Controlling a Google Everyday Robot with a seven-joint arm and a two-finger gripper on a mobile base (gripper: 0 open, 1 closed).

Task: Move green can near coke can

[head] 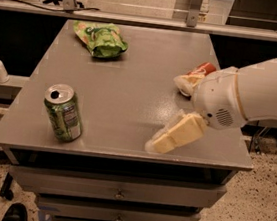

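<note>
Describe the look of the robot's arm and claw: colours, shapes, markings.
The arm is a bulky, rounded white shell with a thin tan seam ring and a small slotted grille near the wrist. The claw, over the table's right side near the coke can, has two pale cream-yellow, blocky fingers. No cables show.

Green can (63,112) stands upright front-left; coke can (204,69) lies right, partly behind the tool (166,114).
</note>
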